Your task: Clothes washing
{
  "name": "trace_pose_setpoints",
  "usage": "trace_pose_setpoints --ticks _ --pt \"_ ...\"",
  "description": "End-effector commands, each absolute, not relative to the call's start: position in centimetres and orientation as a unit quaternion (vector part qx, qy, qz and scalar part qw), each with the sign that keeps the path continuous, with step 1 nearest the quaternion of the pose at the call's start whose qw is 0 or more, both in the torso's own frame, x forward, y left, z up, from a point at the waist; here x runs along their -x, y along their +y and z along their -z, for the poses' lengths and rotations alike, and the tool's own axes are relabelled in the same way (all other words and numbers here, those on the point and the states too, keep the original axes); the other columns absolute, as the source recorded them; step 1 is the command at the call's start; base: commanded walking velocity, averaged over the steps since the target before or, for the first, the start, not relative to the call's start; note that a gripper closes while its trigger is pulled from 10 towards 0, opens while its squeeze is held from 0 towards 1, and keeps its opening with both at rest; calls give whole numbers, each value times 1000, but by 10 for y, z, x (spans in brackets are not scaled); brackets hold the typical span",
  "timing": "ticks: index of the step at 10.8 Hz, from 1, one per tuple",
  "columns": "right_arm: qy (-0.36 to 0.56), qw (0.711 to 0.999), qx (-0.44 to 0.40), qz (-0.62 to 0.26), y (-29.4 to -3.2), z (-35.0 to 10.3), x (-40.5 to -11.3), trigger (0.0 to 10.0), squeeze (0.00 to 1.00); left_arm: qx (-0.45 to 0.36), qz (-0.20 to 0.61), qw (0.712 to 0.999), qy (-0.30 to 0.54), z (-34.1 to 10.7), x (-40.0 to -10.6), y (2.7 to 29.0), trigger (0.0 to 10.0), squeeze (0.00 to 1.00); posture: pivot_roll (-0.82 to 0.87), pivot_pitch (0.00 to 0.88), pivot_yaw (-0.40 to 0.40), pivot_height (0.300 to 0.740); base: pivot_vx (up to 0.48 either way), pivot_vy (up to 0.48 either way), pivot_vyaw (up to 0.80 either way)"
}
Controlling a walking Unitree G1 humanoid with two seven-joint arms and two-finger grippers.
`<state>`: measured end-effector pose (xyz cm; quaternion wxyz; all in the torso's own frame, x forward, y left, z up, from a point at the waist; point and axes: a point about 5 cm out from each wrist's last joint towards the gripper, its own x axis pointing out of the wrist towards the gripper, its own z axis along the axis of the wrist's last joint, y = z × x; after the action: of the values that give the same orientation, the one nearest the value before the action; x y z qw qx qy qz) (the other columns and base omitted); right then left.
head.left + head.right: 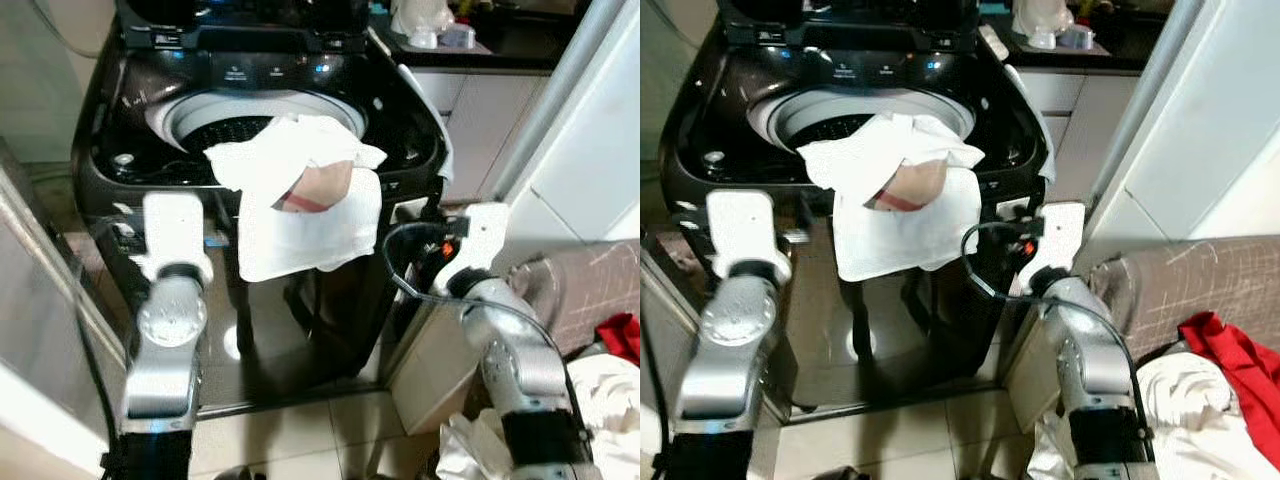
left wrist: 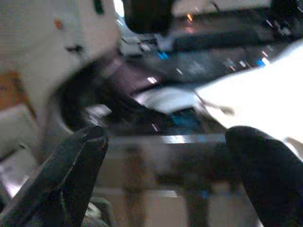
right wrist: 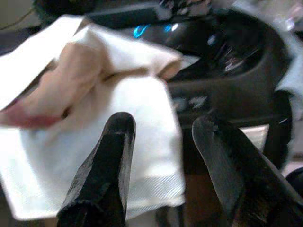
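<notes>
A black top-loading washing machine (image 1: 120, 150) stands right before me with its lid up and its drum (image 1: 230, 128) showing. A white cloth (image 1: 300, 235) hangs over the front rim and down the front panel, half in the drum. A pinkish garment (image 1: 325, 185) lies folded inside it. My left arm (image 1: 170, 300) is raised at the machine's front left, and my left gripper (image 2: 165, 156) is open, facing the rim. My right arm (image 1: 500, 340) is at the front right. My right gripper (image 3: 163, 137) is open and points at the white cloth (image 3: 94, 142), a little short of it.
A heap of laundry lies at the lower right: a red garment (image 1: 1235, 365) and white pieces (image 1: 1185, 400), against a brown padded surface (image 1: 1200, 275). A white panel (image 1: 1200, 130) rises on the right. A dark counter (image 1: 500, 45) with white items stands behind the machine.
</notes>
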<state>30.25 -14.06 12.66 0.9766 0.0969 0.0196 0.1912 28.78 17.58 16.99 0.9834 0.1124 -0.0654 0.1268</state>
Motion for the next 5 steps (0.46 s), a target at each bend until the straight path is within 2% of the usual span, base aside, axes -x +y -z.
trace_pose_setpoints --ticks 1,2,5 --pt "80 965 -130 -214 -132 -118 -297 10000 0 -117 -133 982 -69 -171 -289 174 10000 0 -28 0 -63 740 0 0 0" --pt "113 959 -111 -236 -121 -123 -292 10000 0 -116 -131 983 -58 -167 -288 173 10000 0 -37 0 -58 740 0 0 0" --pt "137 966 -84 -201 -132 -113 -293 10000 0 -127 -119 983 -61 -167 -284 171 10000 0 -40 3 -40 740 0 0 0"
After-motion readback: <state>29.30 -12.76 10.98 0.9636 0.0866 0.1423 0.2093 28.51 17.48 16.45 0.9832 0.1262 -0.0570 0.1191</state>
